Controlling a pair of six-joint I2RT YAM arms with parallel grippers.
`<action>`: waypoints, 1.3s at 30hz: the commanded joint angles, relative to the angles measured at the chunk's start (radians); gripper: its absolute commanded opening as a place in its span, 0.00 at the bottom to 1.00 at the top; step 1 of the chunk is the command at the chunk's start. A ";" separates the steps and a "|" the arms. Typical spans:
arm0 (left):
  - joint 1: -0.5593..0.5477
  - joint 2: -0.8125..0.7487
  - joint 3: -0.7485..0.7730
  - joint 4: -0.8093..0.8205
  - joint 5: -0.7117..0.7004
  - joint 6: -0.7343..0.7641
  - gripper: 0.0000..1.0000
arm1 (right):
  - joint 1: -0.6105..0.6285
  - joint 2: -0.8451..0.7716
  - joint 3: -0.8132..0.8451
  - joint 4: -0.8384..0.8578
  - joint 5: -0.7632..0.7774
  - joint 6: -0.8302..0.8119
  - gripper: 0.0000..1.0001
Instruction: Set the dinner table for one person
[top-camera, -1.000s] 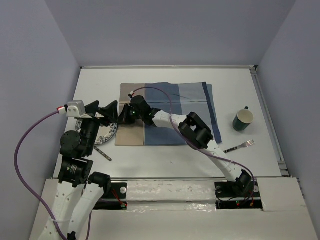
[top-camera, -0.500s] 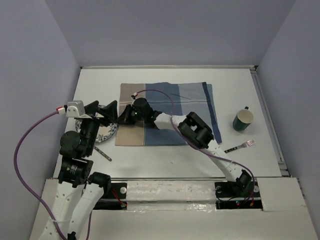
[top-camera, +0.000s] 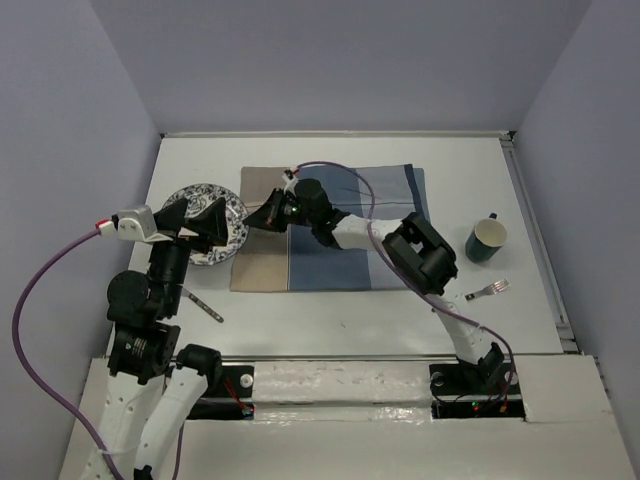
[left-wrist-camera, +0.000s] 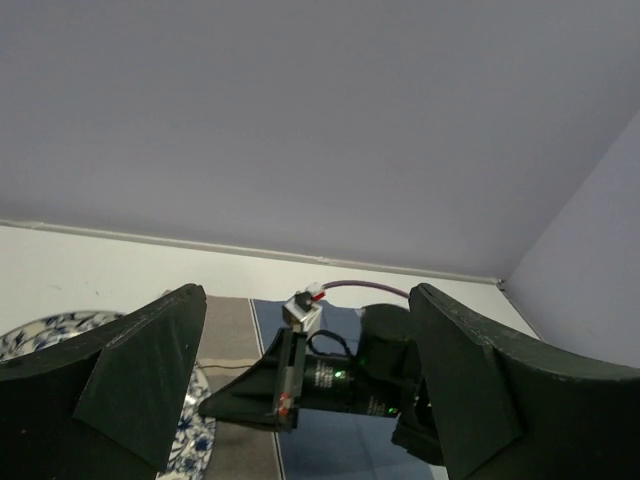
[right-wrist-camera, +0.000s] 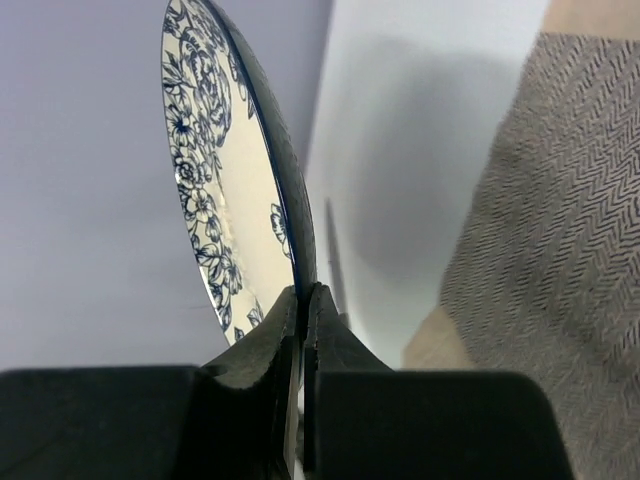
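Note:
A blue-and-white floral plate (top-camera: 197, 193) hangs tilted over the left part of the white dinner table (top-camera: 330, 315). My right gripper (top-camera: 250, 222) is shut on its right rim. The right wrist view shows the plate (right-wrist-camera: 215, 190) edge-on, its rim pinched between my fingertips (right-wrist-camera: 303, 300). My left gripper (top-camera: 193, 222) is open wide and empty, high above the plate and partly hiding it. In the left wrist view my left gripper (left-wrist-camera: 300, 395) frames the right gripper (left-wrist-camera: 225, 405), with the plate (left-wrist-camera: 40, 335) at the lower left.
A blue-and-tan striped placemat (top-camera: 340, 235) lies at the table's middle, under the right arm. A dark green mug (top-camera: 486, 240) stands at the right, with a fork (top-camera: 487, 291) in front of it. A knife (top-camera: 202, 303) lies at the near left.
The plate has come up and moved away from me, held at its rim by the right gripper, whose wrist swung right. The left gripper has barely moved, still open.

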 joint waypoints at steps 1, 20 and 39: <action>0.009 -0.005 0.027 0.019 -0.001 0.001 0.94 | -0.070 -0.227 -0.143 0.370 -0.027 0.100 0.00; 0.009 0.046 -0.059 0.022 0.047 0.012 0.94 | -0.452 -0.765 -0.923 0.366 -0.009 -0.071 0.00; 0.009 0.066 -0.062 0.017 0.047 0.015 0.94 | -0.481 -0.593 -0.920 0.390 -0.088 -0.097 0.00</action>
